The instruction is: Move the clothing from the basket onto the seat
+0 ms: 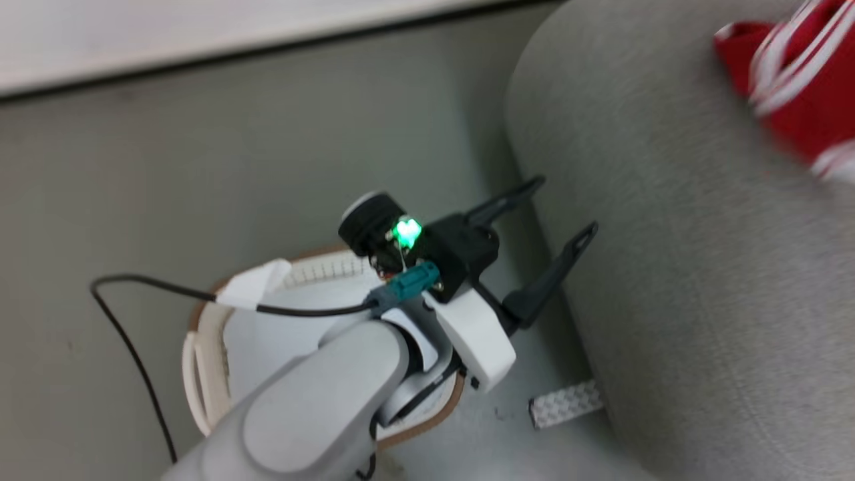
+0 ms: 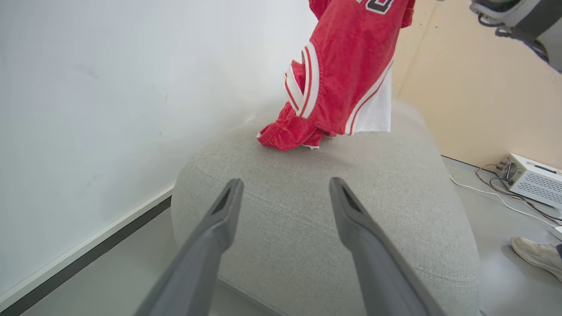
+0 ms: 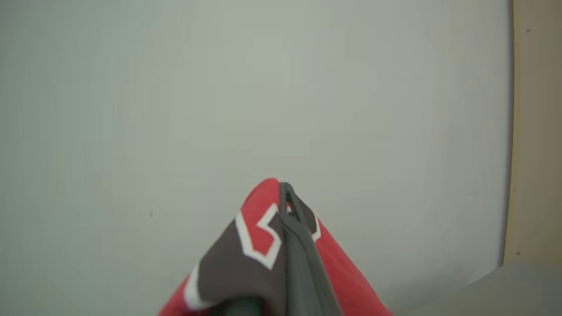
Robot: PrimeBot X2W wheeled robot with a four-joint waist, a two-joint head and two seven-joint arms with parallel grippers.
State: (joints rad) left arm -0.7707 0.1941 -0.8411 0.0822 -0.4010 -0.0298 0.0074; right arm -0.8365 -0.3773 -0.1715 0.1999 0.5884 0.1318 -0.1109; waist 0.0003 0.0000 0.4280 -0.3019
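A red jersey with white-and-black trim hangs over the grey seat, its lower end bunched on the cushion. My right gripper is shut on this jersey, where a black white-edged mark shows beside the finger. In the head view the red cloth is at the seat's far right. My left gripper stands open and holds nothing, close to the seat's side and above the basket. From the left wrist, the same open gripper points at the seat's near end.
The basket stands on the grey floor left of the seat, partly under my left forearm, with a white interior. A textured pale strip lies on the floor by the seat. A white box with cables and a person's shoe are beyond the seat.
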